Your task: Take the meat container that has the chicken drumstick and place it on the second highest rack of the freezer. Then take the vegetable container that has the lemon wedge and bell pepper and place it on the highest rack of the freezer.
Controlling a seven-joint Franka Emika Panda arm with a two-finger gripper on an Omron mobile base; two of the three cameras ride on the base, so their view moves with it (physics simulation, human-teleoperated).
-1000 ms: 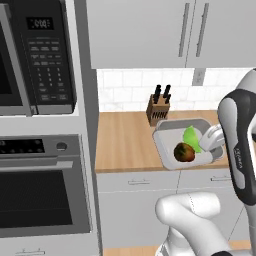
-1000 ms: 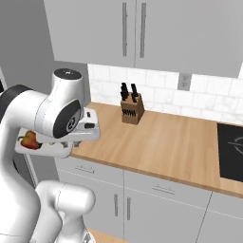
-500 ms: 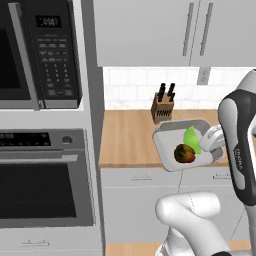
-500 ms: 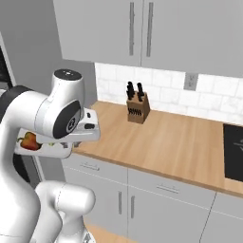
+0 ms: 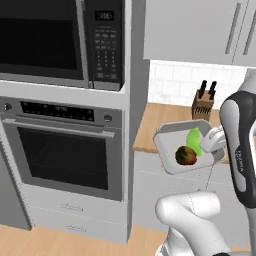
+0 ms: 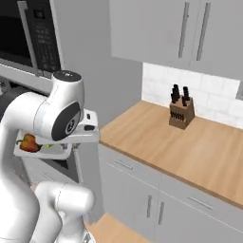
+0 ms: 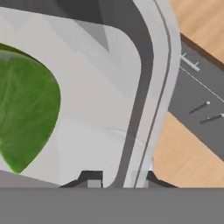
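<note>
Here, largest first:
Oven stack [image 5: 65, 150]: tall flat grey column beyond the carried tray on the side away from the hand; black glass oven door below, dark microwave [image 5: 60, 40] above.
Counter [image 6: 190, 147]: smooth pale wood slab with a straight front edge, past the hand and lower than the tray; bare around a wooden knife block [image 6: 181, 113] well beyond the hand.
Cabinets [image 6: 156, 199]: plain grey fronts under the counter, slim bar handles.
Vegetable container [image 5: 172, 142]: shallow light grey tray, rounded corners, raised rim; held in the air, level, off the counter's front edge, open space beneath.
Contents: lemon wedge [image 5: 195, 141], bright green, smooth, crescent-shaped, just ahead of the fingertips; bell pepper [image 5: 186, 156], dark red-orange, rounded, glossy, beside the wedge and farther along the tray.
Gripper [image 7: 118, 179]: closed on the tray's rim [image 7: 148, 87], one finger [image 7: 90, 179] inside the wall, the other outside.
Freezer: cannot tell where it stands.
</note>
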